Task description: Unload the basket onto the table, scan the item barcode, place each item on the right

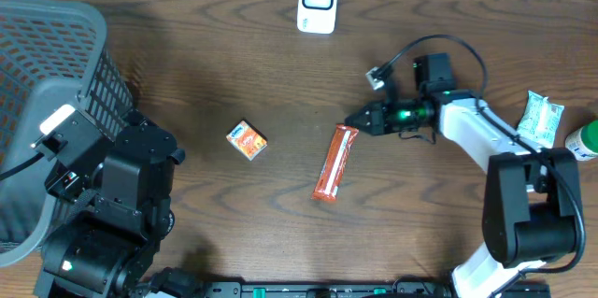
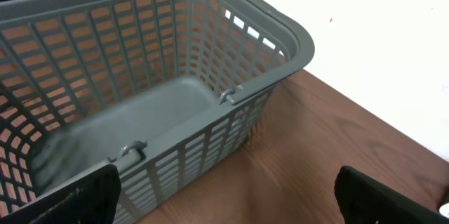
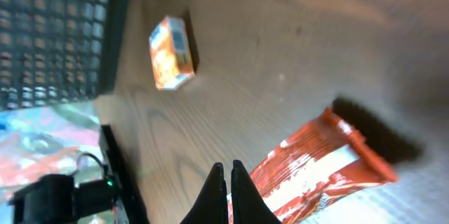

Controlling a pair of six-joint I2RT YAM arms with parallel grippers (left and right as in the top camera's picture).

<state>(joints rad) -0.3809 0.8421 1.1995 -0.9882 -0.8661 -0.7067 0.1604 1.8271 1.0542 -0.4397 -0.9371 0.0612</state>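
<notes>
Clenched empty beside the long orange-red foil snack bar (image 1: pixel 334 162), the right tool (image 1: pixel 351 120) should spread, straddle its end squarely, then pinch.

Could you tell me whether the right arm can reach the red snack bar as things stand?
Probably yes: the right hand sits at one end of the snack bar, nothing between, though shut.

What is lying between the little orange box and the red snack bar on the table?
Nothing. Between the orange box and the red snack bar there is only bare wooden table, as seen in the overhead view.
</notes>
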